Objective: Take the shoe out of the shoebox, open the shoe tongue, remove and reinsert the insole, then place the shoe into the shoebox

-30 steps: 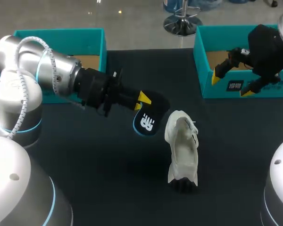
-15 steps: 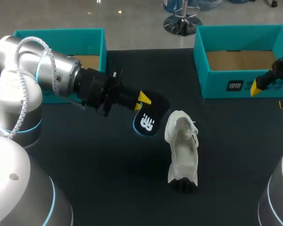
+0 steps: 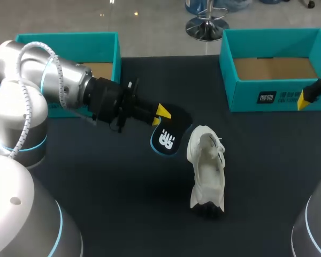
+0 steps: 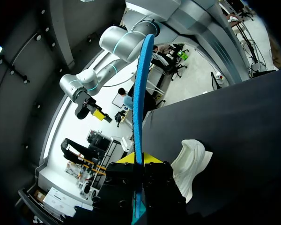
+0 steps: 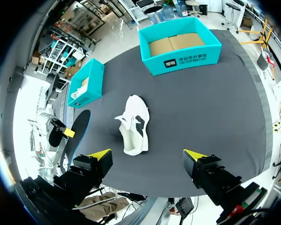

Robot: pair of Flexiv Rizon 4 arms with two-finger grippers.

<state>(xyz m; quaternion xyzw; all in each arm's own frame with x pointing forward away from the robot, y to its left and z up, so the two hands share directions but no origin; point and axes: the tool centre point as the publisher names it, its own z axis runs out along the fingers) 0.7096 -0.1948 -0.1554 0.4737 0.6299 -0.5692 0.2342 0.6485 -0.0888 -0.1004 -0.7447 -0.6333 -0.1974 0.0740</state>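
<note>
White shoe (image 3: 207, 166), soft moulded upper with dark patches: stands upright on its sole at mid-frame in the head view, on the black table (image 3: 123, 214), outside the shoebox (image 3: 246, 99).
Insole (image 3: 168, 136), thin, flat, black with a blue rim: pinched between the fingers of my left gripper (image 3: 159, 116), just left of the shoe.
Right gripper (image 5: 147, 153): fingers spread wide, empty, at the right edge, well apart from the shoe.
Risk, my judgement: nothing steadies the shoe, so it may skid when the insole is pushed in. The limp insole may buckle or slip.
Shoebox: teal cardboard, open, upper right. A second teal box (image 3: 69, 38) sits upper left.
</note>
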